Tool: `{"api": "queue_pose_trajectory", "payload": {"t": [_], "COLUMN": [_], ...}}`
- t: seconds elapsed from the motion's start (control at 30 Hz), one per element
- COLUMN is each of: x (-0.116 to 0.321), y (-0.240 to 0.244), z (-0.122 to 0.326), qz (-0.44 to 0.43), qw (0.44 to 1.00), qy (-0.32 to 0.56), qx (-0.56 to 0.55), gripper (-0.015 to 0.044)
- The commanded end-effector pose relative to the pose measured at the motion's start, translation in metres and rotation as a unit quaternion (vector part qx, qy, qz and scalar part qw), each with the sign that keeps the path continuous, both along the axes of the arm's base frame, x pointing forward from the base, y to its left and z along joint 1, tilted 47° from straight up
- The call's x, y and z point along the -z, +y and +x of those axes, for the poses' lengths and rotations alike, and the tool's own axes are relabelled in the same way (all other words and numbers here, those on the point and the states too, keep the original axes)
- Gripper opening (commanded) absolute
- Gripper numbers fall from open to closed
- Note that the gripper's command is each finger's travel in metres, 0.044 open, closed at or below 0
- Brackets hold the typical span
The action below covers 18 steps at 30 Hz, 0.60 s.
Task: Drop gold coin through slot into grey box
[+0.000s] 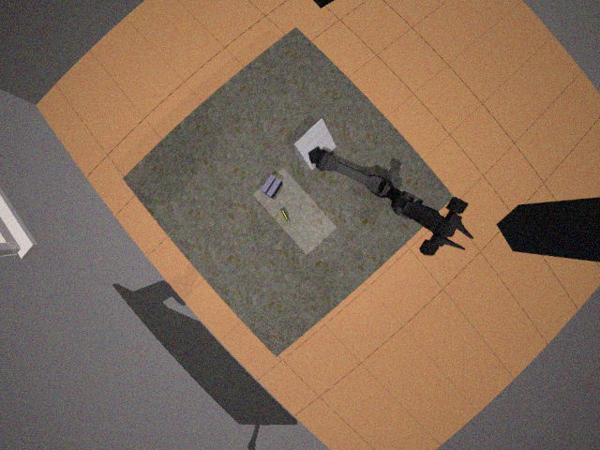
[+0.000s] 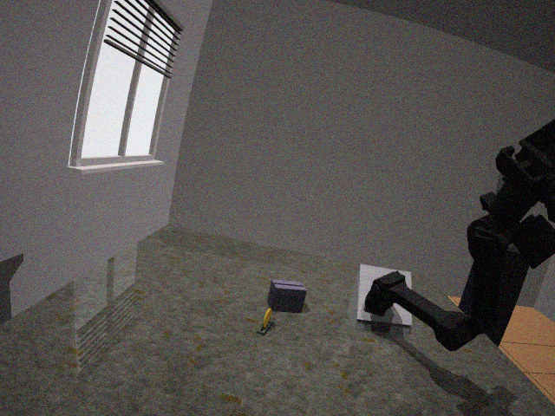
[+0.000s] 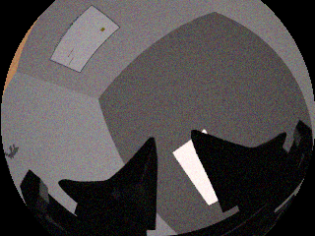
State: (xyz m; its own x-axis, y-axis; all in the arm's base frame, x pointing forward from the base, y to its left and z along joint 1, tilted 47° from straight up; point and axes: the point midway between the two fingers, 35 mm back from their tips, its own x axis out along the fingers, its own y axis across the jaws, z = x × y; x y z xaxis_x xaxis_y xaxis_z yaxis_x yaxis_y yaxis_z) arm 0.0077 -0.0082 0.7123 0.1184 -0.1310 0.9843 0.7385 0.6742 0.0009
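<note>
The thin gold coin stands on edge in its shallow dark-green holder near the bench's middle, the closed grey slotted box just beside it. The coin looks stiff, light and slippery; pinch its flat faces near the top. The black parallel-jaw gripper's jaws stand partly closed, holding nothing, beyond the bench's edge. The bench is a mottled grey-green; grey walls and a window surround it.

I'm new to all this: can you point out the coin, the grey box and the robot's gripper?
coin (image 2: 267, 317): exterior view, its yellow face.
grey box (image 2: 286, 299): exterior view, its front side.
gripper (image 3: 176, 173): wrist view, gap between the dark fingertips.
</note>
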Motion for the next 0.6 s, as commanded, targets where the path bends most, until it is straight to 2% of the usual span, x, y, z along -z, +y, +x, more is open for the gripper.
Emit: {"api": "queue_pose_trajectory", "payload": {"t": [0.0, 0.33, 0.57], "x": [0.007, 0.043, 0.097], "y": [-0.026, -0.085, -0.112], "z": [0.031, 0.125, 0.219], "qz": [0.029, 0.084, 0.084], "qw": [0.998, 0.974, 0.929], "qy": [0.051, 0.208, 0.361], "qx": [0.003, 0.015, 0.007], "gripper": [0.0161, 0.0161, 0.0161]}}
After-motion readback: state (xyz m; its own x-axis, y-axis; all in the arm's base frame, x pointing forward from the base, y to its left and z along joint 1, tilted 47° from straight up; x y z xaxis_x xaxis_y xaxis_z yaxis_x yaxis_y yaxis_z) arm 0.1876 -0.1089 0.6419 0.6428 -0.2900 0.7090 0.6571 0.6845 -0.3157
